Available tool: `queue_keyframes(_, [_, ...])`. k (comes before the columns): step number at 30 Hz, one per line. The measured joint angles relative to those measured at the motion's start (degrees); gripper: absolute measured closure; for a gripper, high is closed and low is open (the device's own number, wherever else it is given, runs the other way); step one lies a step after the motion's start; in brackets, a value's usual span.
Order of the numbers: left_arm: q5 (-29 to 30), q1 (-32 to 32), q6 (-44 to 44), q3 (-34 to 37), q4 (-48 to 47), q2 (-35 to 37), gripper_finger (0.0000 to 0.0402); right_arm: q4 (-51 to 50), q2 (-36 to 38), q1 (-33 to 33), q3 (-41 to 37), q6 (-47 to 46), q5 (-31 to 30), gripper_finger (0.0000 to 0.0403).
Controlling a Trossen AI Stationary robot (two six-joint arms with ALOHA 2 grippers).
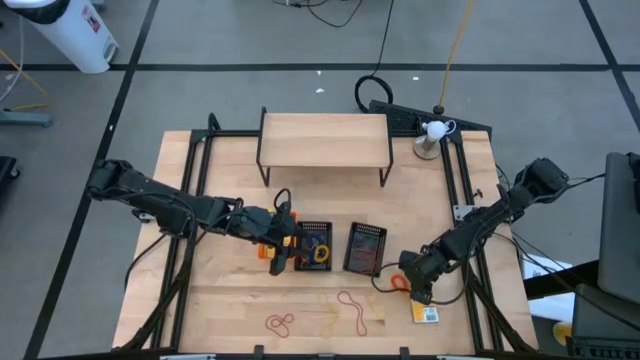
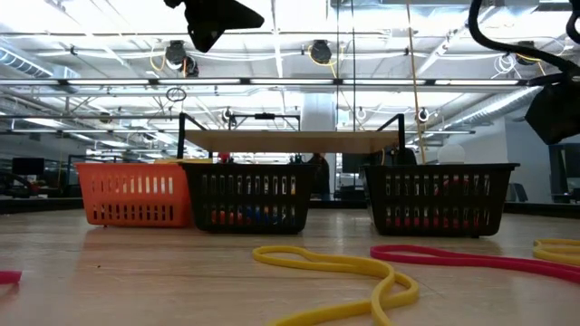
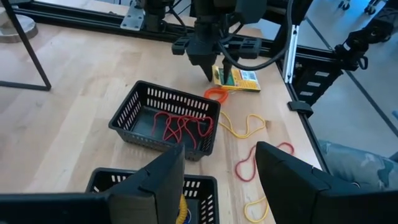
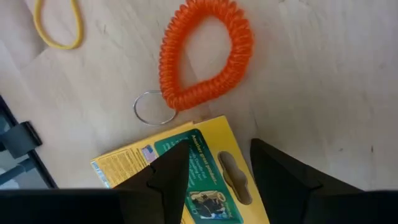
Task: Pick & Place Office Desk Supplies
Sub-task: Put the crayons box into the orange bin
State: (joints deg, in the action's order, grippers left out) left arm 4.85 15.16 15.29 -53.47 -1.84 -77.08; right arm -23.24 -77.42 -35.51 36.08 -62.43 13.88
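The right gripper [image 4: 214,171] is seen low in the right wrist view, its 2 dark fingers parted and empty, hovering over the flat yellow-and-green rectangular card pack [image 4: 199,180]. In the high view that pack [image 1: 427,314] lies at lower right of the table.

The orange coiled plastic loop with a small metal ring [image 4: 202,59] lies just beside the pack's upper edge. Risk: a descent off-centre is judged likely to snag the coil or ring, so 2 items are lifted together.

The pack lies flat on the wood; the fingers may slide over it or push it toward the table edge.

The left gripper [image 3: 221,168], open and empty, is held above the black mesh bin holding yellow bands [image 1: 314,246]. The black mesh bin holding red bands [image 3: 166,119] stands near the right arm; a swing could knock it.
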Motion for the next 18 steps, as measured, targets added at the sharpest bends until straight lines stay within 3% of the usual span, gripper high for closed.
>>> queue_keyframes(5, [-0.1, 0.0, -0.13, 0.0, 0.01, 0.0, 0.0203, -0.23, 1.26, -0.09, -0.13, -1.36, 3.73, 0.0272])
queue_keyframes(11, [-0.08, 0.0, -0.13, 0.0, -0.01, 0.0, 0.0204, -0.07, 1.3, -0.06, -0.13, 2.04, 6.87, 0.039])
queue_keyframes(18, [0.22, 0.0, -1.17, 0.0, -0.05, 0.0, 0.0204, 0.31, 1.44, -0.06, -0.13, 4.26, 7.41, 0.0402])
